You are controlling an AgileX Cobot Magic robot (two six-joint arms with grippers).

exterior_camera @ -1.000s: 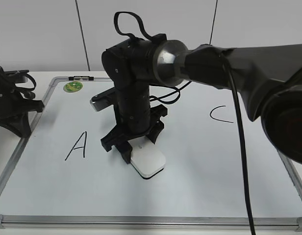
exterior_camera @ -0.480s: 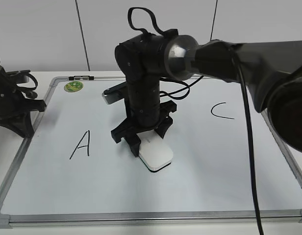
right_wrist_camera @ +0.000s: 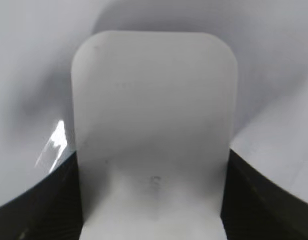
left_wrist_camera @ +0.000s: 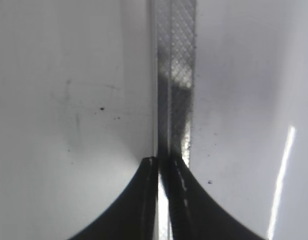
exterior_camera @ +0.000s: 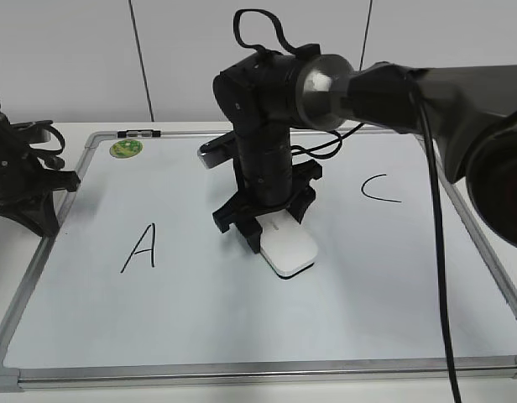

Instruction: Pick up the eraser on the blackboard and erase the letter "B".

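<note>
A: Two grippers logged. The right gripper [exterior_camera: 274, 225] has its fingers [right_wrist_camera: 34, 210] clamped on the long sides of the eraser [exterior_camera: 290, 248], which lies flat on the blackboard [exterior_camera: 200, 311] and juts out beyond the fingertips

B: Left gripper [exterior_camera: 40, 220]?

A: Fingers pressed nearly together, holding nothing, tips over the board's left frame rail [left_wrist_camera: 175, 75]

B: Letters?

A: The A [exterior_camera: 139, 247] sits left of the right fingers, the C [exterior_camera: 380, 189] right of them. Letter "B" not visible, possibly hidden under the eraser or gripper

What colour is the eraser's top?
White, clearest in the right wrist view: eraser.
</note>
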